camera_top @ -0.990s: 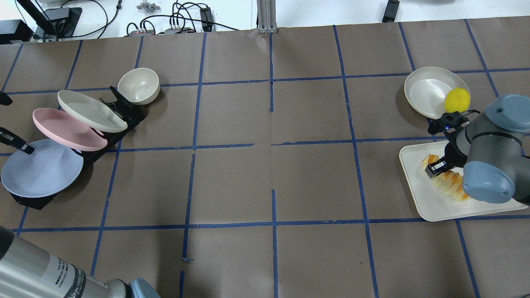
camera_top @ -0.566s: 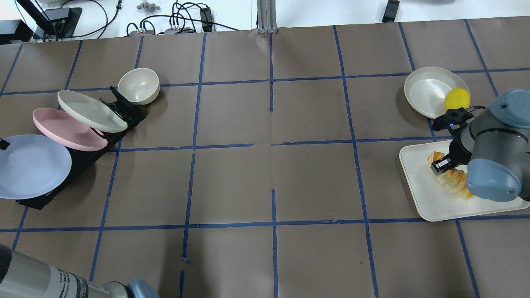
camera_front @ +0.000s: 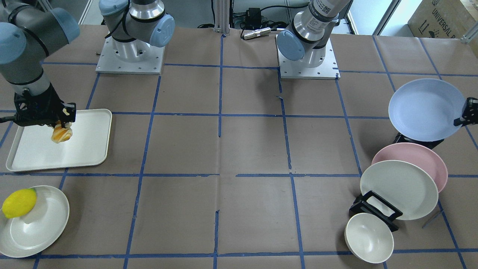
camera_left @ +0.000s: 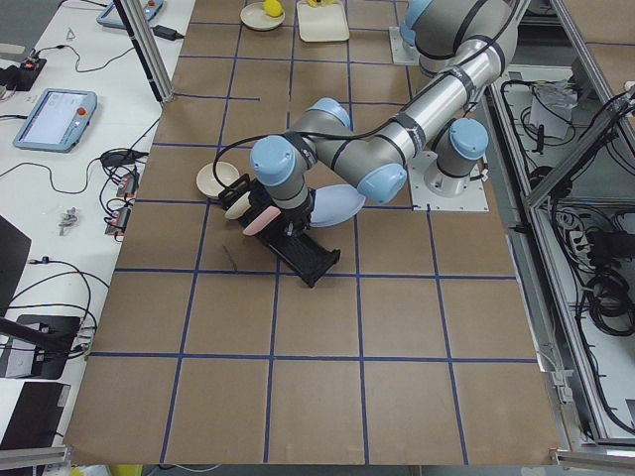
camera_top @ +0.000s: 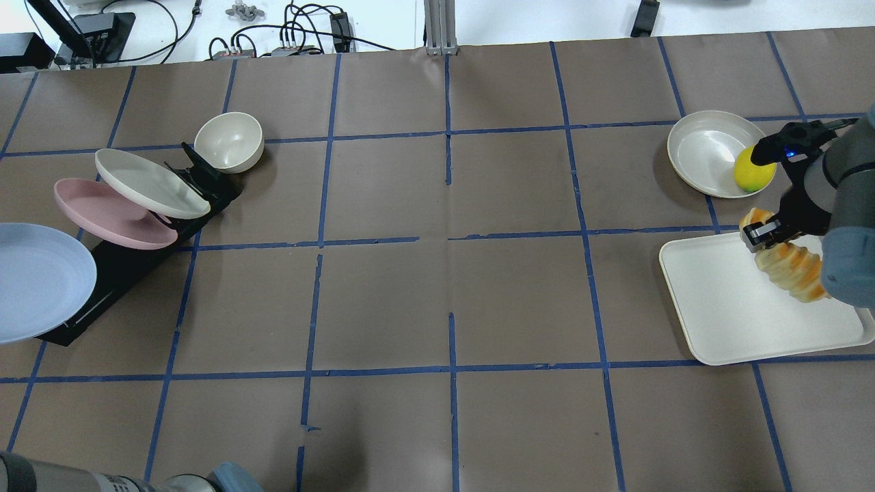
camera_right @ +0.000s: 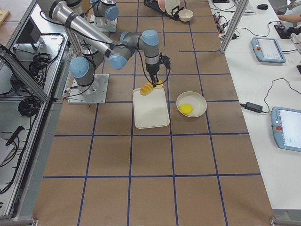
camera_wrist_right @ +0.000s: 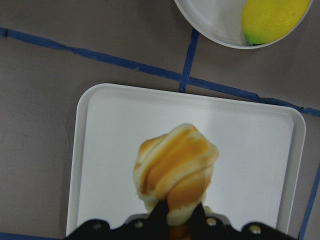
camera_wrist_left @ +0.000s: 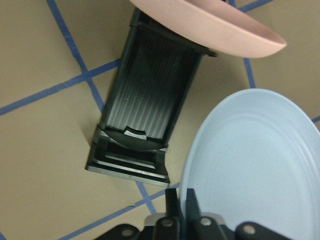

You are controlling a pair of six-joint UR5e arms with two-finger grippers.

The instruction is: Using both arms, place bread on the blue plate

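Observation:
The striped orange-and-cream bread (camera_top: 793, 268) hangs in my right gripper (camera_top: 763, 236), shut on its end, above the white tray (camera_top: 724, 321). In the right wrist view the bread (camera_wrist_right: 175, 167) hangs over the tray (camera_wrist_right: 105, 150); from the front it (camera_front: 61, 134) is clear of the tray (camera_front: 86, 145). My left gripper (camera_wrist_left: 182, 204) is shut on the rim of the blue plate (camera_wrist_left: 255, 160) and holds it off the black rack (camera_wrist_left: 145, 125). The blue plate (camera_top: 34, 280) is at the left edge of the overhead view. From the front the plate (camera_front: 422, 108) shows with the left gripper (camera_front: 465, 114) at its edge.
A pink plate (camera_top: 109, 215) and a cream plate (camera_top: 147, 181) lean in the black rack (camera_top: 119, 273). A cream bowl (camera_top: 229, 141) stands behind them. A cream plate (camera_top: 704, 150) with a yellow lemon (camera_top: 753, 171) lies beyond the tray.
My left gripper has drawn the blue plate out of the rack and further left. My right gripper has lifted the bread straight up off the tray.

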